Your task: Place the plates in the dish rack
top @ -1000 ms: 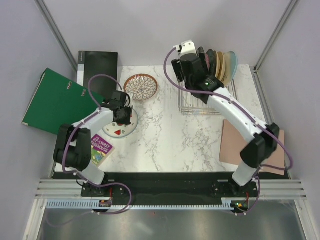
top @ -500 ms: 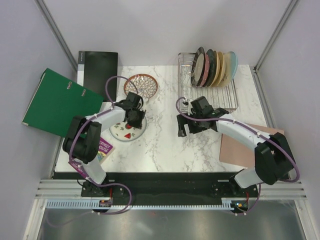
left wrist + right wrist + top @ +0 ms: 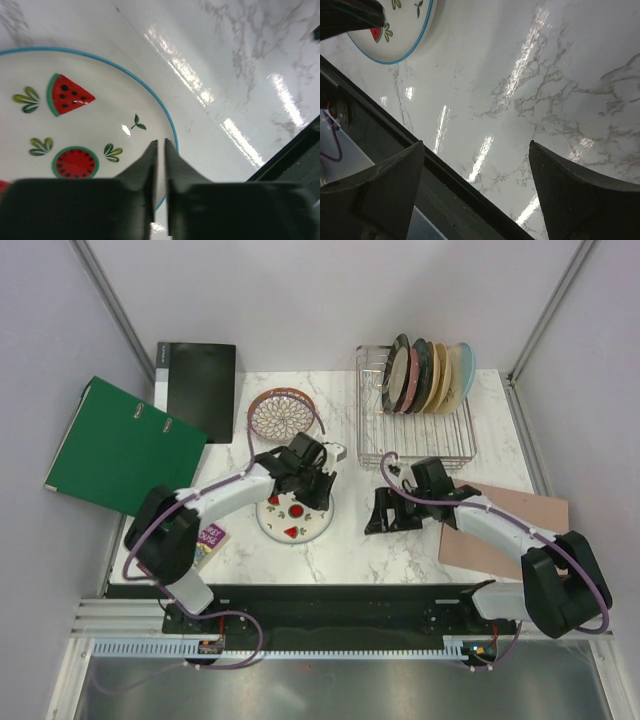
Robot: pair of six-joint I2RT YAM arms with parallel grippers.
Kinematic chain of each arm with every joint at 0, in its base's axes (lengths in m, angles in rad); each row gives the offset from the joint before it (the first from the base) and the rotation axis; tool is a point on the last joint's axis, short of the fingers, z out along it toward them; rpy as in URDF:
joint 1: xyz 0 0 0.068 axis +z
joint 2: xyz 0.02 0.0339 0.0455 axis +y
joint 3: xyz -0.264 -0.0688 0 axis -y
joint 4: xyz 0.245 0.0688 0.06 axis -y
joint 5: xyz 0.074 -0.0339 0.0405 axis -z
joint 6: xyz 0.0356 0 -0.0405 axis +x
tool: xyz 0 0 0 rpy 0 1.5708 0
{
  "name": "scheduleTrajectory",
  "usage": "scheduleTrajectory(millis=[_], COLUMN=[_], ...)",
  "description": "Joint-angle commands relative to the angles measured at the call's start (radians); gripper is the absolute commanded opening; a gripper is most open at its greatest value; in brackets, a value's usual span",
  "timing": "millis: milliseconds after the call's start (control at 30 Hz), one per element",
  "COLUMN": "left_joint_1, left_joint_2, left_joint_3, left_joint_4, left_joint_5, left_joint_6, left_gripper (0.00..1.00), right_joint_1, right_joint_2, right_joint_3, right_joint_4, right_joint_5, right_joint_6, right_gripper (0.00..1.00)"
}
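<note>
A white plate with red fruit motifs [image 3: 291, 521] [image 3: 75, 115] lies near the middle of the table. My left gripper [image 3: 312, 486] [image 3: 161, 143] is nearly shut just above that plate's blue-edged right rim. The brown plate with a white petal lattice [image 3: 280, 412] lies flat behind it. The silver wire dish rack [image 3: 415, 440] stands at the back right and holds several plates on edge, among them the dark-rimmed cream one [image 3: 398, 375] and the pink one [image 3: 412, 375]. My right gripper [image 3: 385, 512] [image 3: 476, 143] hangs open over bare marble in front of the rack, holding nothing; the fruit plate [image 3: 405, 30] shows at its upper left.
A green binder [image 3: 115, 440] and a black folder [image 3: 195, 385] lie at the back left. A small book [image 3: 208, 538] sits under the left arm. A pinkish-tan board [image 3: 500, 530] lies at the right, under the right arm.
My left gripper has moved the fruit plate rightward, toward the table's middle. My right arm has pulled back from the rack and come down to the table in front of it.
</note>
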Motion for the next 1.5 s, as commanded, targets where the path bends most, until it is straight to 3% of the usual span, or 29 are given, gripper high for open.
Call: scheduleTrajectory(millis=[0, 33, 67, 100, 133, 233, 267, 400, 700, 1000, 1100, 1133, 1200, 1233, 1333, 1467], left_joint_1=[0.027, 0.044, 0.093, 0.124, 0.159, 0.343, 0.427, 0.555, 0.578, 0.577, 0.577, 0.577, 0.575, 0.574, 0.563, 0.545], left_joint_2=[-0.242, -0.305, -0.330, -0.351, -0.374, -0.371, -0.347, -0.278, -0.137, -0.031, 0.003, 0.011, 0.012, 0.011, 0.005, -0.020], left_joint_3=[0.037, 0.026, -0.004, -0.023, -0.043, -0.104, -0.126, -0.156, -0.184, -0.207, -0.206, -0.209, -0.218, -0.227, -0.244, -0.278], left_joint_4=[0.067, 0.069, 0.053, 0.044, 0.029, -0.025, -0.028, -0.013, 0.066, 0.098, 0.099, 0.099, 0.115, 0.115, 0.115, 0.116], left_joint_5=[-0.069, -0.085, -0.099, -0.170, -0.201, -0.130, -0.099, 0.006, 0.058, 0.124, 0.165, 0.185, 0.225, 0.245, 0.297, 0.308], left_joint_6=[-0.049, -0.054, -0.059, -0.084, -0.106, -0.086, -0.079, -0.075, -0.105, -0.082, -0.062, -0.054, -0.048, -0.045, -0.036, -0.042], left_gripper=[0.35, 0.45, 0.64, 0.71, 0.87, 0.90, 0.88, 0.86, 0.71, 0.58, 0.49, 0.40, 0.32, 0.22, 0.07, 0.02], right_joint_1=[-0.004, -0.002, -0.001, -0.002, -0.002, 0.002, 0.008, 0.050, 0.124, 0.183, 0.188, 0.191, 0.206, 0.212, 0.229, 0.245], right_joint_2=[-0.023, -0.015, -0.001, 0.026, 0.045, 0.107, 0.123, 0.228, 0.365, 0.453, 0.463, 0.465, 0.467, 0.468, 0.479, 0.485], right_joint_3=[-0.107, -0.117, -0.124, -0.140, -0.146, -0.155, -0.157, -0.137, -0.123, -0.092, -0.094, -0.097, -0.101, -0.098, -0.085, -0.069], right_joint_4=[0.202, 0.274, 0.311, 0.349, 0.435, 0.574, 0.602, 0.682, 0.813, 0.775, 0.756, 0.754, 0.748, 0.747, 0.747, 0.759], right_joint_5=[-0.156, -0.168, -0.176, -0.185, -0.188, -0.185, -0.179, -0.115, -0.030, 0.112, 0.144, 0.152, 0.169, 0.175, 0.180, 0.172], right_joint_6=[0.057, 0.084, 0.103, 0.124, 0.176, 0.258, 0.302, 0.379, 0.502, 0.586, 0.609, 0.620, 0.641, 0.643, 0.646, 0.646], right_gripper=[0.90, 0.89, 0.89, 0.89, 0.89, 0.88, 0.88, 0.88, 0.87, 0.85, 0.82, 0.82, 0.81, 0.80, 0.80, 0.74])
